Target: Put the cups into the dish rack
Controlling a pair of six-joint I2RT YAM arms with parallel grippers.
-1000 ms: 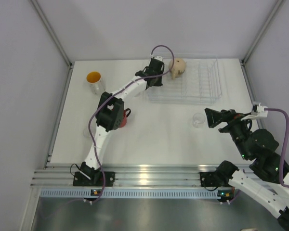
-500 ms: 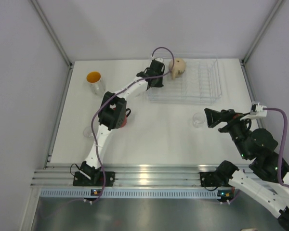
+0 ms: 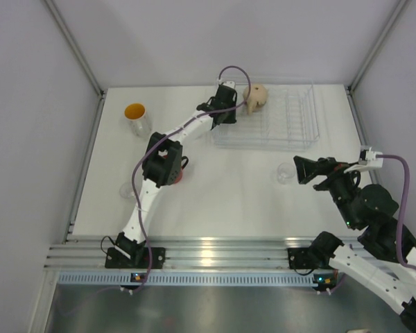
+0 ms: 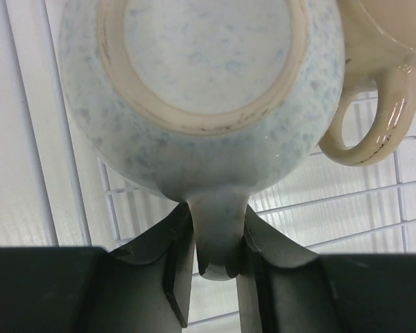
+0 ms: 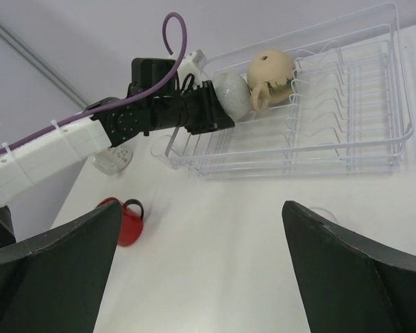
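White counter [image 3: 236, 201] fills my screens, grey walls all round it. My left gripper [image 4: 218, 267] has its jaws closed narrow on the handle of the white mug [image 4: 208, 90], pinching only that stub, with the speckled body hanging out past the fingertips and its unglazed foot ring facing the wrist camera. That is my main worry: with such a small grip the mug could swivel or slip if I move sharply. Just beside it, and perhaps touching it (I cannot tell), sits the tan mug [image 4: 385, 35], tipped with its glossy handle toward my mug, so a careless shift could knock it over. Both hang over the left end of the dish rack [image 3: 263, 144], which lies along the far edge toward the far right corner; releasing too near that end could drop the mug outside the wires. My right gripper [image 5: 202, 263] waits with jaws wide and holding nothing near the right edge, close to a clear glass [image 3: 286, 173]. The red mug [image 3: 175, 173] sits toward the left edge.
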